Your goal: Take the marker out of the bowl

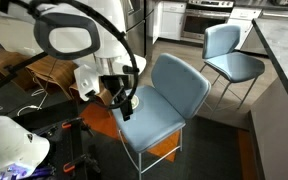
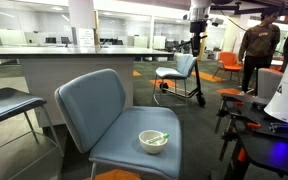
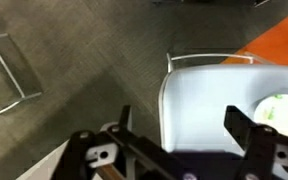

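A small white bowl (image 2: 154, 141) stands on the front part of the blue chair seat (image 2: 124, 150). A thin greenish marker (image 2: 158, 136) lies in it, leaning across the rim. In the wrist view the bowl (image 3: 282, 108) shows at the right edge, to the right of my gripper (image 3: 184, 125), which is open and empty above the seat (image 3: 199, 95). In an exterior view my gripper (image 1: 124, 100) hangs over the chair's left side (image 1: 159, 115); the bowl shows just beside it.
A second blue chair (image 1: 229, 50) stands behind, beside a grey counter (image 1: 284, 70). Another chair (image 2: 9, 105) is at the left, a scooter (image 2: 196, 70) and a person (image 2: 256, 50) further back. A chair's metal legs stand on the carpet.
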You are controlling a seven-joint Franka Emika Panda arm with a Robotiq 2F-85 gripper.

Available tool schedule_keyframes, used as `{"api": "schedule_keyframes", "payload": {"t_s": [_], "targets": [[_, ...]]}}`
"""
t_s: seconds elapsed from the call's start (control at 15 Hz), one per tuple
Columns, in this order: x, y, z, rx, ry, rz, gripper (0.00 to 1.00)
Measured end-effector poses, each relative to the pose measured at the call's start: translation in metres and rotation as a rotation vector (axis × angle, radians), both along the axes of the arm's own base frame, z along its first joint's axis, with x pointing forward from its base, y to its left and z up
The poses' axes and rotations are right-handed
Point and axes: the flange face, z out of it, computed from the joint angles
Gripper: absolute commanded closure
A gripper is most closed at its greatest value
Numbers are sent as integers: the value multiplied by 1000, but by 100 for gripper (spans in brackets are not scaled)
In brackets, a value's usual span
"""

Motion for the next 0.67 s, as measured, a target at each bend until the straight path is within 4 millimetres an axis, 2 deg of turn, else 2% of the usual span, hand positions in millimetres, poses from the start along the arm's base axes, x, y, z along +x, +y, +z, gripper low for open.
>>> {"api": "schedule_keyframes", "payload": {"t_s": [0.2, 0.67], "targets": [[28, 37, -40, 57, 12, 46, 0], [95, 145, -146, 240, 48, 254, 0]]}}
